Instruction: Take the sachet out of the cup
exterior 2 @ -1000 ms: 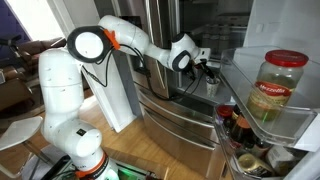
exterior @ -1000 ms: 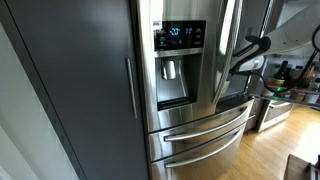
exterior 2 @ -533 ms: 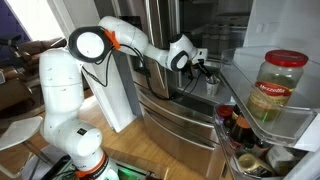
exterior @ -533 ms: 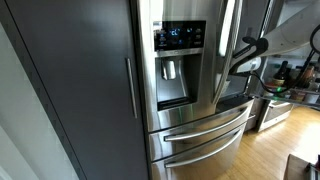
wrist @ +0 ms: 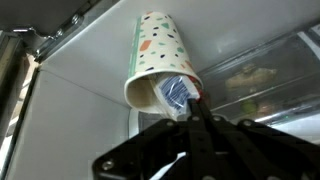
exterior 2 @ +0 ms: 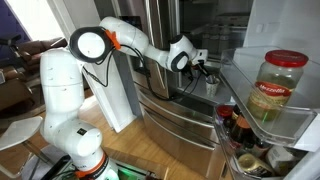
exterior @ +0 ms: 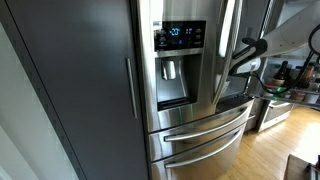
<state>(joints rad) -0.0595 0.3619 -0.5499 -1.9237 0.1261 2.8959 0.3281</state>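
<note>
Evidently the arm (exterior 2: 135,38) reaches into the open refrigerator (exterior: 180,100) because the cup sits on a shelf inside it. In the wrist view the spotted paper cup (wrist: 160,50) points its mouth toward the camera, base up at 12 o'clock; whether it stands or lies I cannot tell. The blue-and-white sachet (wrist: 176,94) pokes past the rim at about 5 o'clock, partly inside the cup, which leaves an edge free to grip. The gripper (wrist: 194,108) enters from 6 o'clock, and its jaws look pinched together on that exposed edge. My judgement is that the pull outward is the step in hand. A thin paper cup may drag along if the sachet catches on the rim.
</note>
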